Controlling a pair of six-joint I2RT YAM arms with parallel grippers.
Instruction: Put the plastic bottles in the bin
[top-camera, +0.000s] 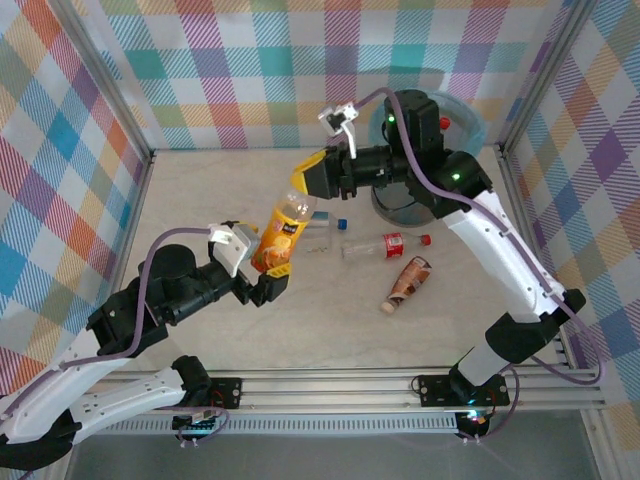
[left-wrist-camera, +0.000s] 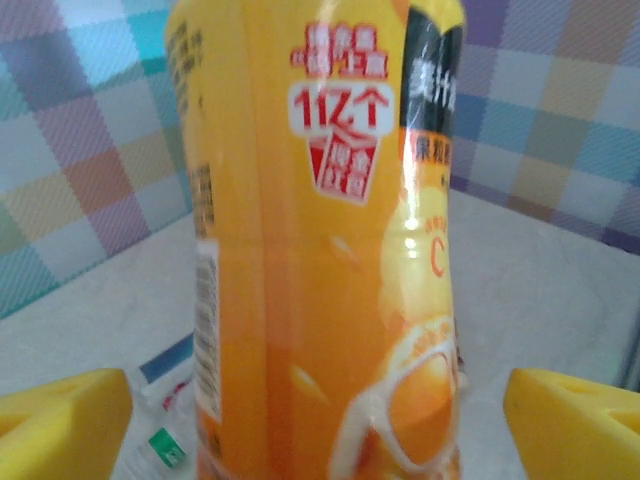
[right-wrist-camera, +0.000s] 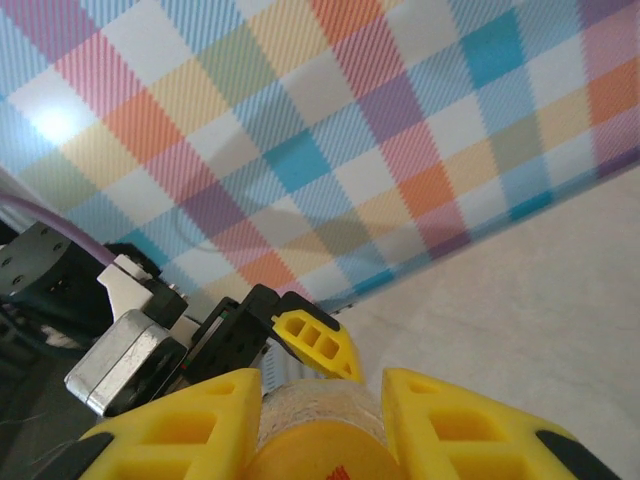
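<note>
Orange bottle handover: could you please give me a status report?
Left pincer open, clear of orange bottle. Right pincer shut on its cap end. Bin partly hidden by right arm. Four other bottles lying loose, none in the way.

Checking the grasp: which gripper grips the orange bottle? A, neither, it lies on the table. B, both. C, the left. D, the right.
D: the right gripper is closed on the top of the orange bottle, while the left gripper is open, clear of its sides.
</note>
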